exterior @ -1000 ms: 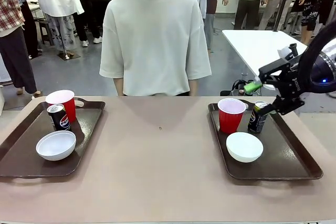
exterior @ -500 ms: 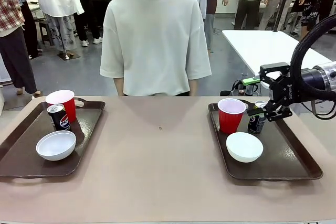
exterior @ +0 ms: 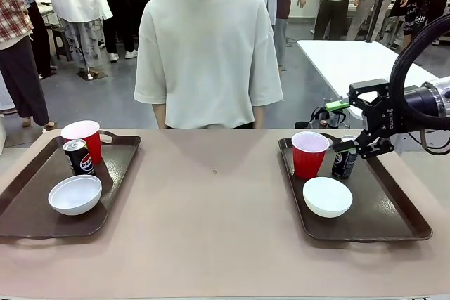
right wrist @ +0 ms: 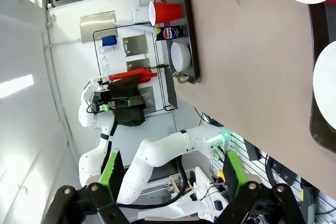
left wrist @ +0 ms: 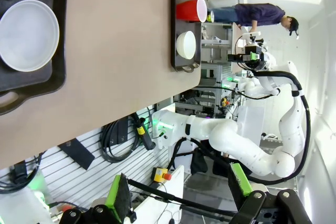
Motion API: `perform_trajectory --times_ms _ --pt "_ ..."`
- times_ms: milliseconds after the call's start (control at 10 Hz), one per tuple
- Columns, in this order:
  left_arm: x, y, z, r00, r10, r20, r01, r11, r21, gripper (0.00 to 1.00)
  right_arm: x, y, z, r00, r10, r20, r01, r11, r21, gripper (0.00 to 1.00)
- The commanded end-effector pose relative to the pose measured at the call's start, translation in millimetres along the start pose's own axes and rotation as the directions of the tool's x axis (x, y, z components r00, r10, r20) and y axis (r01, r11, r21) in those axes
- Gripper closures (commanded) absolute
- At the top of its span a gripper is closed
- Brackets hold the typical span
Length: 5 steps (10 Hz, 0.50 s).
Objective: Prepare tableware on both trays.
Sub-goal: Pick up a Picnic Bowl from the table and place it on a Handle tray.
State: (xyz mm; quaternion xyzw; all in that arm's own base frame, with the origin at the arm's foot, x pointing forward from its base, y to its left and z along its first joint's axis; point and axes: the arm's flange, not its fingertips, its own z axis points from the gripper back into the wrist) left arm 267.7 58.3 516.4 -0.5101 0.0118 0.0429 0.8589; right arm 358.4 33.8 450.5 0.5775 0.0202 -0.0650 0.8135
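Observation:
The left tray (exterior: 28, 212) carries a red cup (exterior: 86, 138), a dark can (exterior: 78, 157) and a white bowl (exterior: 75, 194). The right tray (exterior: 383, 209) carries a red cup (exterior: 309, 154), a dark can (exterior: 344, 159) and a white bowl (exterior: 327, 196). My right gripper (exterior: 341, 126) hangs open well above that can and nearer the camera, holding nothing. In its wrist view my left gripper (left wrist: 178, 192) is open and empty, off the table's edge. The right gripper (right wrist: 169, 174) also looks open in its own view.
A person in a pale T-shirt (exterior: 207, 47) stands at the far side, hands out of sight. The bare tabletop (exterior: 211, 201) lies between the trays. A white table (exterior: 351, 57) and several people stand farther back.
My right gripper has turned slightly, staying open. Nothing on the trays has moved.

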Motion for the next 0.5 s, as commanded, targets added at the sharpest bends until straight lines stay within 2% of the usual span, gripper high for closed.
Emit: perform_trajectory --times_ms 0,400 --pt "0.1 1.0 0.1 1.000 -0.018 0.006 0.018 1.000 -0.020 0.00 -1.3 0.1 -0.1 1.000 0.009 -0.004 -0.009 1.000 0.010 0.01" --pt "0.1 1.0 0.1 1.000 -0.018 0.006 0.018 1.000 -0.020 0.00 -1.3 0.1 -0.1 1.000 0.009 -0.004 -0.009 1.000 0.010 0.01"
